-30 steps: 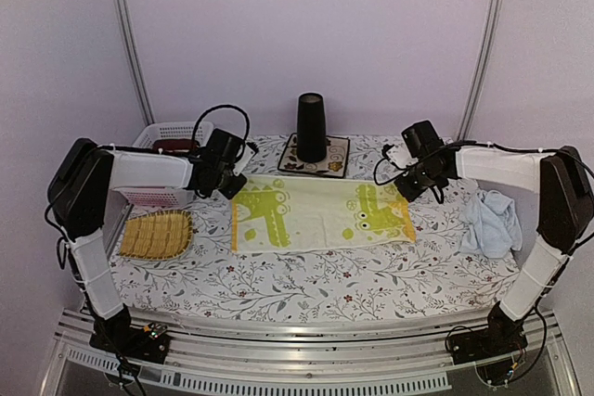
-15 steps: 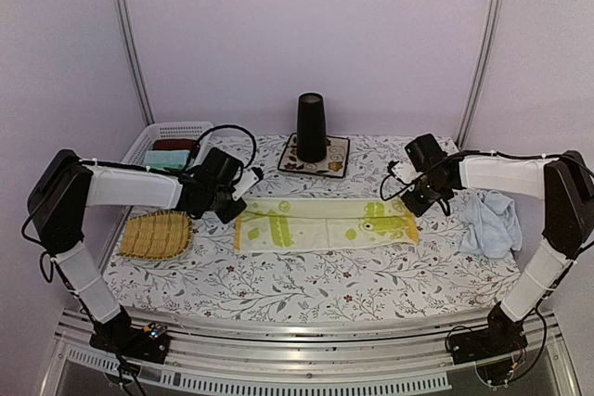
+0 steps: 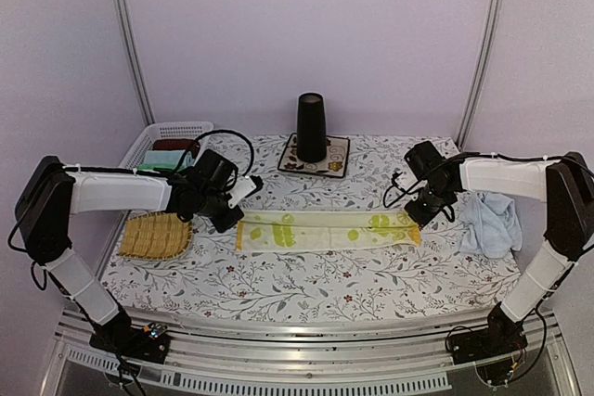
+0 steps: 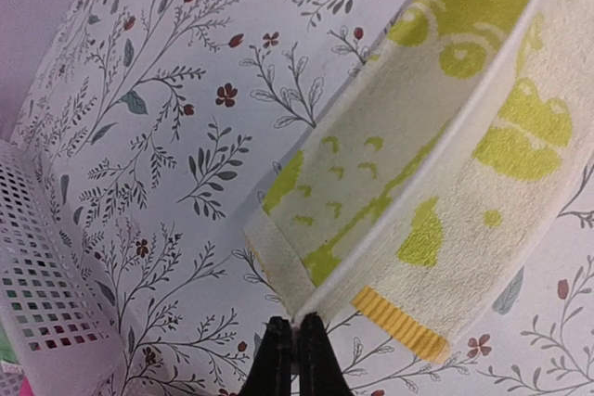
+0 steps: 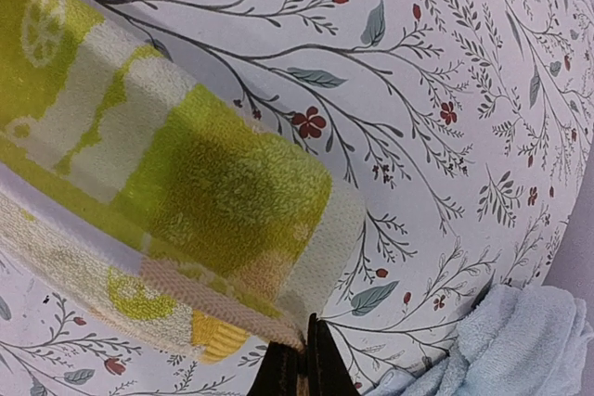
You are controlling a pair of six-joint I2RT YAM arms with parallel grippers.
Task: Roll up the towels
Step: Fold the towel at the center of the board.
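Observation:
The yellow-green towel (image 3: 325,229) lies across the middle of the table, folded lengthwise into a narrow strip. My left gripper (image 3: 239,221) is shut on its left-end corner, and the left wrist view shows the pinched corner of the towel (image 4: 436,136) at the closed tips of that gripper (image 4: 295,326). My right gripper (image 3: 415,218) is shut on the right-end corner. In the right wrist view the towel (image 5: 213,173) folds over in front of that gripper (image 5: 306,326). The light blue towel (image 3: 490,222) lies crumpled at the right and shows again (image 5: 520,340) beside the right gripper.
A white basket (image 3: 158,136) holding cloths stands at the back left, its wall (image 4: 46,266) close to the left gripper. A woven straw tray (image 3: 156,234) lies at the left. A black cup (image 3: 311,127) stands on a flowered mat (image 3: 332,166) at the back centre.
Both grippers have come toward the near side, each carrying a corner of the towel. The far edge has folded over, turning the broad towel into a narrow strip.

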